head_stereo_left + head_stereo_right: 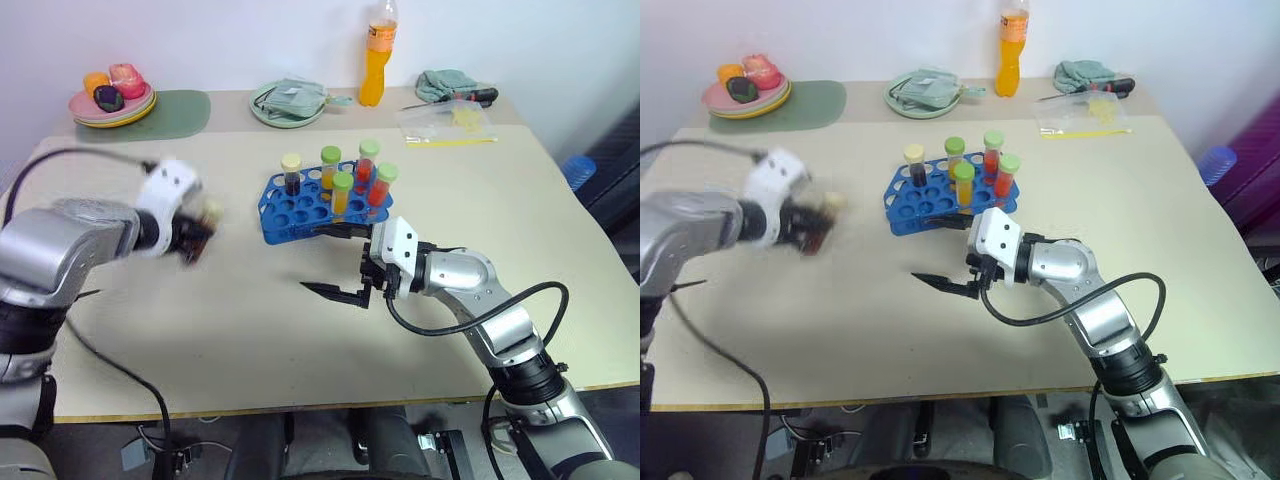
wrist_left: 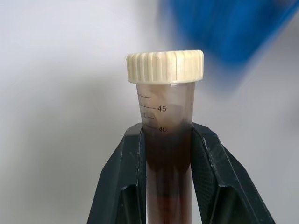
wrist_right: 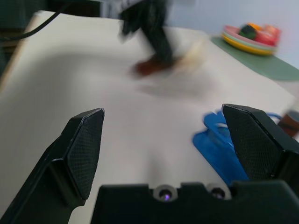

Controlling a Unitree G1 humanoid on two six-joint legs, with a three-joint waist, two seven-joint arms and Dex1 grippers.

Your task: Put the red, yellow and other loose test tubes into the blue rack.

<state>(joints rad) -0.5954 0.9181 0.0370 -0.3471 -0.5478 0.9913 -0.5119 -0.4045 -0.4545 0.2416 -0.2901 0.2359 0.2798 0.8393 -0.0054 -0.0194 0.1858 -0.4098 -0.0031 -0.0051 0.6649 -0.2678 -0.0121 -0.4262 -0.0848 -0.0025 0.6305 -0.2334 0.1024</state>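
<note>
The left gripper [image 2: 166, 154] is clamped on a cream-capped dark-brown tube [image 2: 166, 126] left of the blue rack [image 1: 300, 205], its long axis running across the fingers, cap out to one side, while the right gripper [image 1: 335, 262] hangs spread and empty.

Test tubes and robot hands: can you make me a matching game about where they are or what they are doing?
Things:
1. tube with the cream cap and brown liquid
2. right end effector
3. blue rack
4. orange bottle

States:
A. open, holding nothing, in front of the rack
B. standing at the back of the table by the wall
C. clamped in the left end effector
D. on the table, with five capped tubes upright in it

Pairs: 1-C, 2-A, 3-D, 4-B
</note>
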